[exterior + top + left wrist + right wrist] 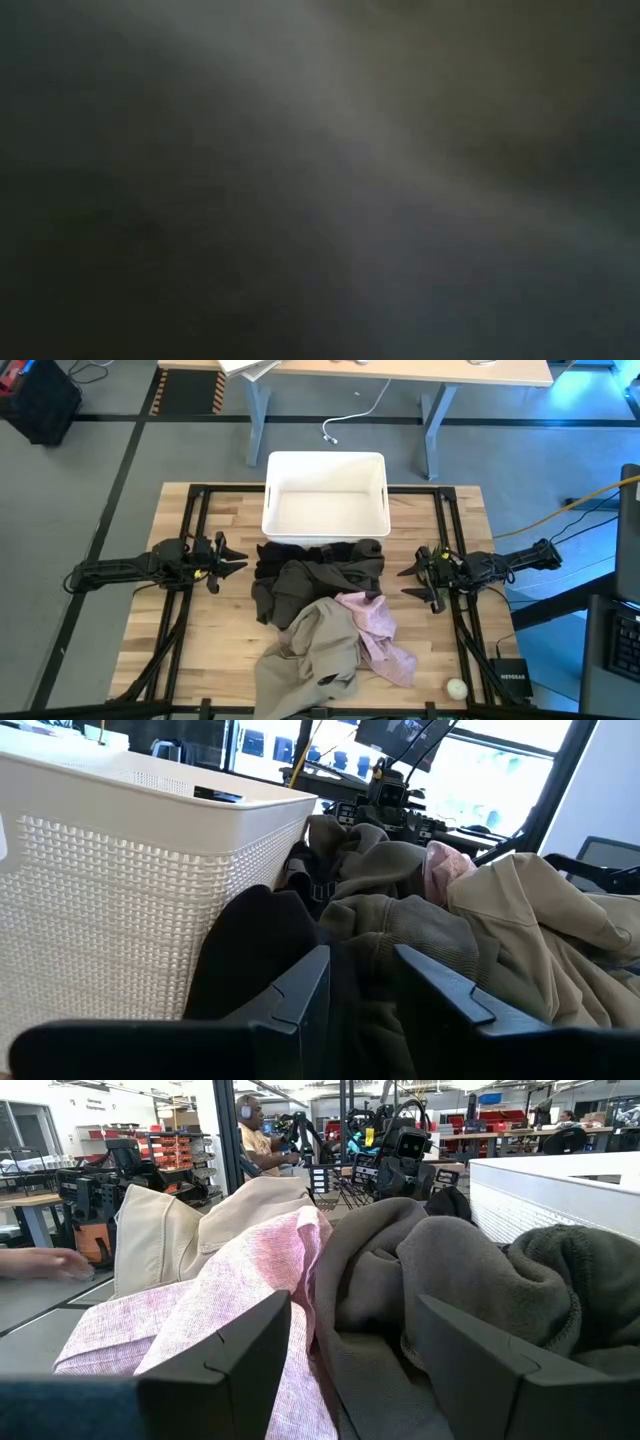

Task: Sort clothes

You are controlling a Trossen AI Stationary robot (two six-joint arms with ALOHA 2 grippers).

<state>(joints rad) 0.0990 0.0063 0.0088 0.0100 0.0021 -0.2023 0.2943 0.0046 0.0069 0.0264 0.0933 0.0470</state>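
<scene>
A heap of clothes lies in the middle of the table: a black garment and a dark olive-grey one at the far side, a beige-khaki one near the front edge, a pale pink one to its right. No navy garment shows. My left gripper is open, left of the heap, its fingers level and pointing at the black cloth. My right gripper is open, right of the heap, facing the pink and olive-grey cloth. Neither touches anything.
A white rectangular bin stands at the table's far edge, just behind the heap; its wall shows in the left wrist view. A small white ball lies near the front right corner. The low view is covered by dark cloth. A person sits beyond the table.
</scene>
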